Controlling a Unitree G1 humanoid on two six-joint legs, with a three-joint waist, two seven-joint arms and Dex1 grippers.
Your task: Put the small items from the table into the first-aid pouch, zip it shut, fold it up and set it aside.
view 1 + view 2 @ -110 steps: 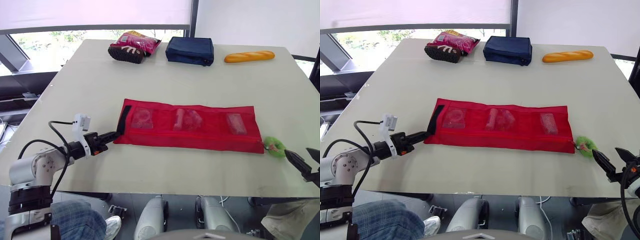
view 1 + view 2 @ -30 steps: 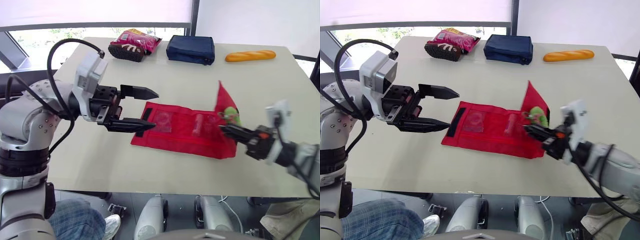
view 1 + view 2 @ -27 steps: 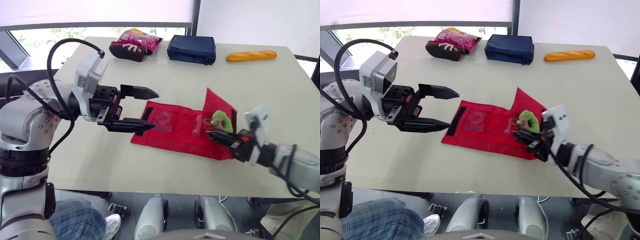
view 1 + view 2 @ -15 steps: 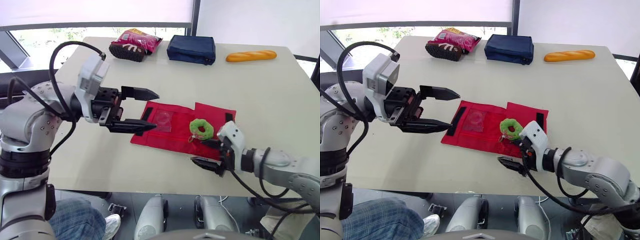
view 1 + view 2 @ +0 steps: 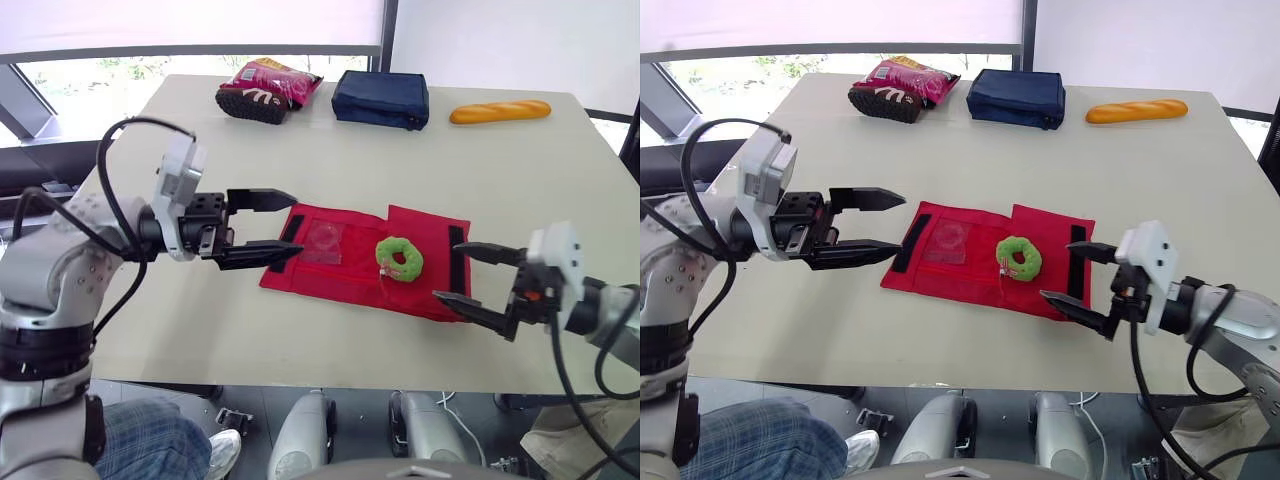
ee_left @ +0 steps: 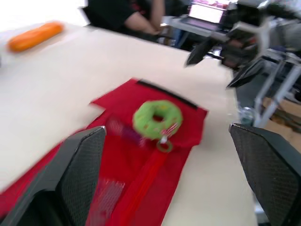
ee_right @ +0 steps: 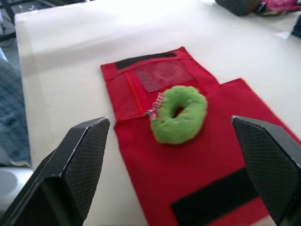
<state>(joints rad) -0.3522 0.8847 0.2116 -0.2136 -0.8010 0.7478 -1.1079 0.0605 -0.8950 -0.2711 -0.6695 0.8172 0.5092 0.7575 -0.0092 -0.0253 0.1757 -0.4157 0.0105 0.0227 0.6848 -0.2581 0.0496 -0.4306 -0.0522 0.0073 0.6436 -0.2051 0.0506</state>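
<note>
A red first-aid pouch (image 5: 345,282) lies flat near the middle of a pale desk (image 5: 180,160). Its right-hand part is folded over onto the rest. On top of that fold, about midway along the pouch, rests a fuzzy green ring (image 5: 399,258), which hangs from the zip pull by a small tag. A black strip (image 5: 291,228) runs across the pouch's left end, and another black strip (image 5: 457,260) crosses the folded flap on the right. Beside the left strip is a mesh pocket (image 5: 322,242) with something small inside (I can't make out what).

My left end effector (image 5: 297,224) has its two black fingers spread wide. It hovers at the pouch's left end with the tips over the black strip. They don't touch the fabric.

My right end effector (image 5: 447,270) is also spread wide and grips nothing. It sits at the pouch's right edge, with one finger over the flap's strip and the other at the near right corner. The green ring lies between the two end effectors, nearer the right one.

Along the far edge of the desk sit a pink snack bag (image 5: 270,88), a navy case (image 5: 381,99) and a bread loaf (image 5: 499,112), well apart from the pouch.
</note>
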